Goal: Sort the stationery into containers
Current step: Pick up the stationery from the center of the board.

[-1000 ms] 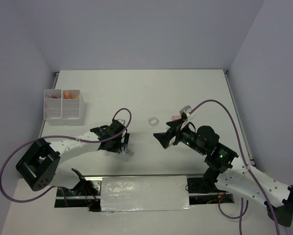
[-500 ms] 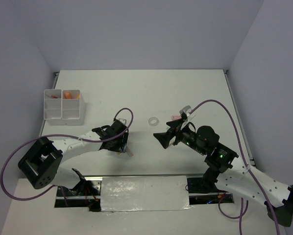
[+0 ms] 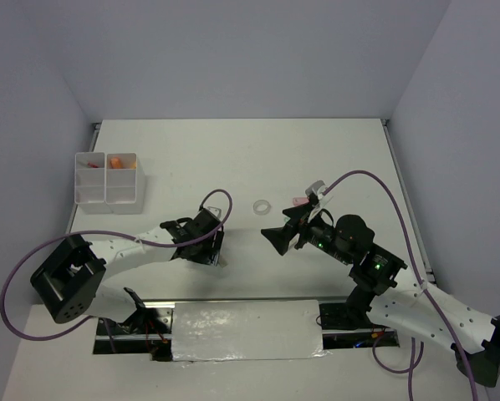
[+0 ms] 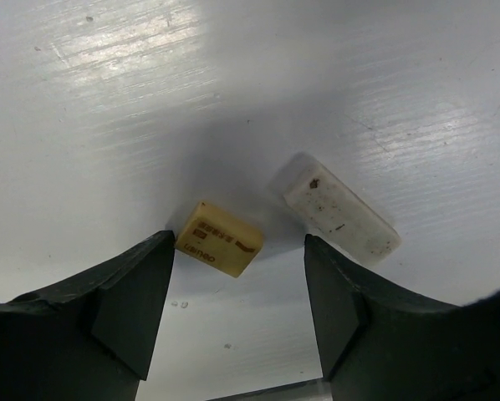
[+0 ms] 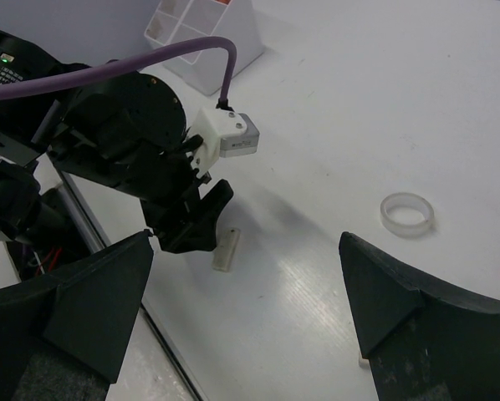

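White table, pale small things

Table point(image 3: 233, 159) white; one eraser point(image 4: 218, 239) yellow-tan with brown print, the other eraser point(image 4: 335, 209) white with dark specks; tape ring point(image 5: 407, 214) clear; box point(image 3: 108, 197) white, orange and red inside; cable point(image 5: 108, 69) purple.

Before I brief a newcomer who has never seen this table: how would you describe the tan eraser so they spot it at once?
On the white table, find the left arm's claw pointing down near the front edge. Two small erasers lie just beneath it. The tan eraser is the short yellowish block with dark printing; the white eraser beside it is longer and smudged.
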Robot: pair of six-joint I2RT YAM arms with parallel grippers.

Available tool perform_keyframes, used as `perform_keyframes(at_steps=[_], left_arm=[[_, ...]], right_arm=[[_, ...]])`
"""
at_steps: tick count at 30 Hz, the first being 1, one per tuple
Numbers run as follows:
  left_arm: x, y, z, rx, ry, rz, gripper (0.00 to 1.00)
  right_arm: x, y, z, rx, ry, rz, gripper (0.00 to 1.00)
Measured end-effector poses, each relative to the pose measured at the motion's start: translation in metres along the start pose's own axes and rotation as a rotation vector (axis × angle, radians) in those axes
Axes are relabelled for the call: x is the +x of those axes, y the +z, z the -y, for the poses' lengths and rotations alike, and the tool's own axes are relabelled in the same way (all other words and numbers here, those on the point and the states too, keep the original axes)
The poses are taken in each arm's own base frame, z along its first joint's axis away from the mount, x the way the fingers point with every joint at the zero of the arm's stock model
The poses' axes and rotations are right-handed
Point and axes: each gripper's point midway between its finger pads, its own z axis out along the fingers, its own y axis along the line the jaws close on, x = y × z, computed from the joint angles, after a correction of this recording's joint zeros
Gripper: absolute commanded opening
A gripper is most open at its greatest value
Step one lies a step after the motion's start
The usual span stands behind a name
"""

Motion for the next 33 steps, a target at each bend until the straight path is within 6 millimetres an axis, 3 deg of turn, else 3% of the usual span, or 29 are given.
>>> perform_keyframes(at_steps=[4, 9, 12, 14, 18, 21, 24, 27, 29, 31, 33], left_arm=[[0.001, 0.001, -0.002, -0.014, -0.015, -0.003, 0.50], [0.000, 0.001, -0.002, -0.024, -0.017, -0.008, 0.48], [0.000, 0.001, -0.003, -0.026, -0.016, -0.010, 0.21], [0.000, 0.001, -0.003, -0.030, -0.018, -0.010, 0.11], [-0.001, -0.003, -0.007, -0.061, -0.042, -0.004, 0.02], [-0.009, -0.015, -0.019, -0.124, -0.086, 0.038, 0.02], [-0.039, -0.040, -0.030, -0.175, -0.151, 0.139, 0.01], [-0.089, -0.070, -0.050, -0.203, -0.283, 0.275, 0.00], [-0.124, -0.088, -0.082, -0.244, -0.387, 0.352, 0.00], [-0.157, -0.109, -0.128, -0.309, -0.500, 0.423, 0.03], [-0.178, -0.127, -0.170, -0.380, -0.584, 0.473, 0.08]], right_arm=[[0.000, 0.000, 0.000, -0.001, 0.000, 0.000, 1.00], [0.000, 0.000, 0.000, -0.001, 0.000, 0.000, 1.00], [0.000, 0.000, 0.000, 0.000, 0.000, 0.000, 1.00], [0.000, 0.000, 0.000, -0.001, 0.000, 0.000, 1.00], [0.001, 0.000, 0.000, 0.000, -0.001, -0.003, 1.00], [0.002, 0.001, 0.001, 0.001, -0.003, -0.008, 1.00], [0.002, 0.001, 0.000, 0.001, -0.003, -0.009, 1.00], [0.003, 0.002, 0.000, -0.003, -0.003, -0.012, 1.00], [0.003, 0.002, 0.000, -0.005, -0.003, -0.013, 1.00], [0.003, 0.002, -0.001, -0.009, -0.003, -0.012, 1.00], [0.002, 0.002, -0.002, -0.014, -0.003, -0.010, 1.00]])
